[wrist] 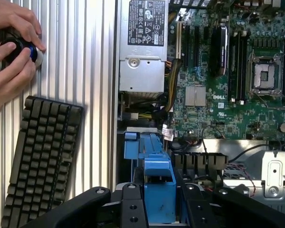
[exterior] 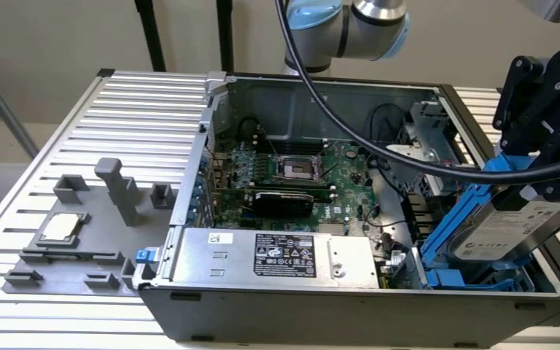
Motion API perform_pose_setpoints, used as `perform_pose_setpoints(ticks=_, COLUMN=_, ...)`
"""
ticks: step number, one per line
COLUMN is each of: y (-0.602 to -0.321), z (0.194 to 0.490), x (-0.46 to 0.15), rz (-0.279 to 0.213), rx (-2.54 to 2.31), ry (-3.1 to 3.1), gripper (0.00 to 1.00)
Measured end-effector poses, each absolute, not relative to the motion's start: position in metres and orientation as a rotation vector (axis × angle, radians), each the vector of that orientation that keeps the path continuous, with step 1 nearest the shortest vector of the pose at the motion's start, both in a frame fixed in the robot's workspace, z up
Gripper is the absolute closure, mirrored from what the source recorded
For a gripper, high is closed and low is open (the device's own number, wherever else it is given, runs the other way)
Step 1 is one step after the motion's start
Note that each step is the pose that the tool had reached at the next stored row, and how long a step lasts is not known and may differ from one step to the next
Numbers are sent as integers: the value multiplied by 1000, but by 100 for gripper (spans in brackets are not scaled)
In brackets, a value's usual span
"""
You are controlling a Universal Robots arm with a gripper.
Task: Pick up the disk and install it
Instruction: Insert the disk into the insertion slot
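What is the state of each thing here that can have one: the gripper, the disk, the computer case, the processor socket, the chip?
gripper: shut on the disk.
disk: held, tilted, lower end at the blue cage.
computer case: lying on its side, open.
processor socket: no chip in it.
chip: lying on the grey fixture, outside the case.

Hangs down from above at the exterior view's right, gripper (exterior: 531, 179) pointing straight down, clamped on the upper end of the disk (exterior: 513, 230).
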State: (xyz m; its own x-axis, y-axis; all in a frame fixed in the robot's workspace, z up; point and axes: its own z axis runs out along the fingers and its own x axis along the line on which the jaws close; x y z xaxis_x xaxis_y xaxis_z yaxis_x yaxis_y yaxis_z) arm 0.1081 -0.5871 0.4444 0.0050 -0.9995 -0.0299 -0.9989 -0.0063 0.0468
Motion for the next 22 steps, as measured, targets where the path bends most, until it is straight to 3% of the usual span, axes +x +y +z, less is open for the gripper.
perform_pose_setpoints(ticks=22, y=-582, z=430, x=109, rz=-89, rx=2217, ry=-2205, gripper=67)
